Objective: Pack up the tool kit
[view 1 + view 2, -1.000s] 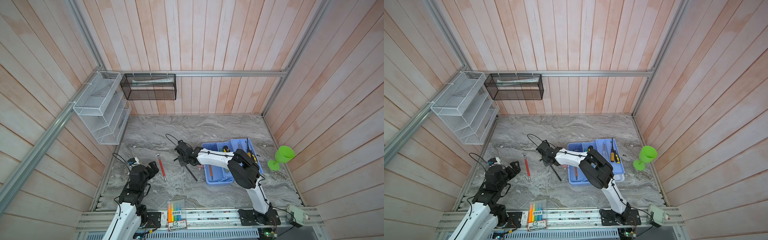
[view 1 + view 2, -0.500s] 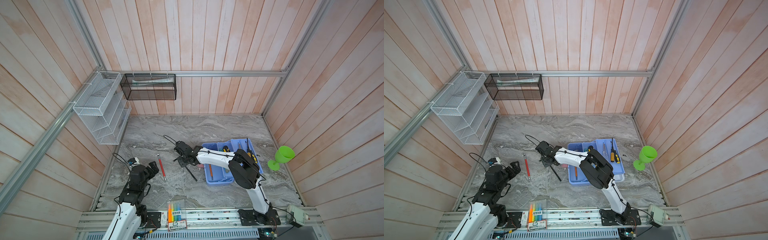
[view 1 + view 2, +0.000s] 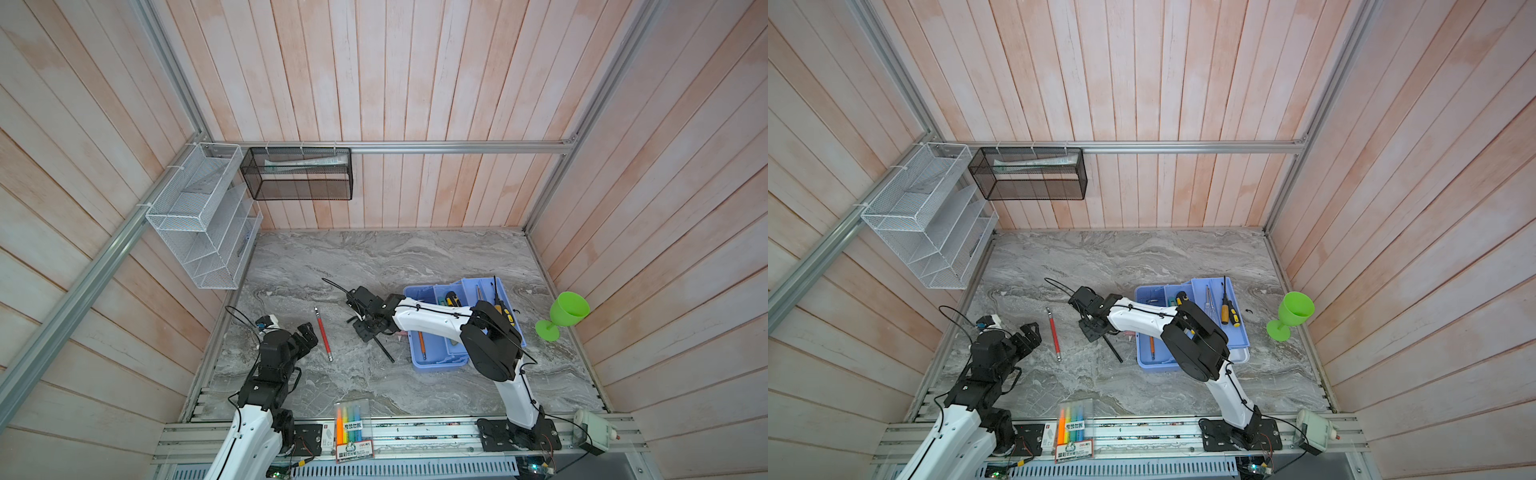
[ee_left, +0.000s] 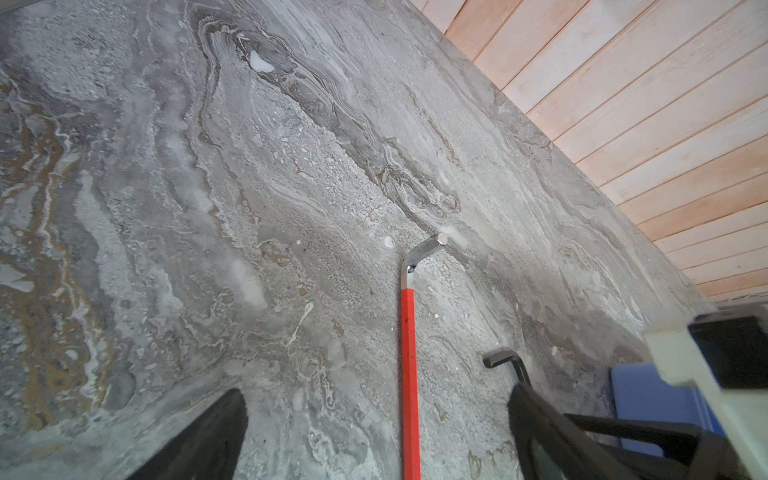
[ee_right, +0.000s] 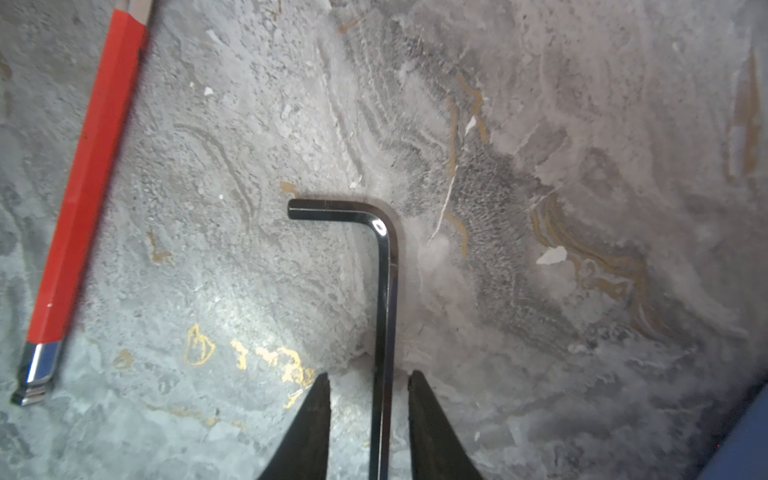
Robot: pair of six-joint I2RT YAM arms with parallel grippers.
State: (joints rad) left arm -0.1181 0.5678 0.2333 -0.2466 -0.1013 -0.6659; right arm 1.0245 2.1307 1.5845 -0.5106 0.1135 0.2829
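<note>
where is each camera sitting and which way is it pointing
Top views: high over the front edge, looking down on the grey marble tabletop; left gripper and right gripper show.
Left wrist: low, looking along the red-sleeved steel hex key; open left gripper frames it.
Right wrist: close above the black L-shaped hex key; open right gripper straddles it.
Shared: both wrist views show both keys.

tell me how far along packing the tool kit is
Done: screwdrivers lie in the blue tray. In hand: the right gripper, jaws open, straddles the black hex key on the table without gripping it. Left: that key and the red hex key, lying near the open left gripper, go in.
</note>
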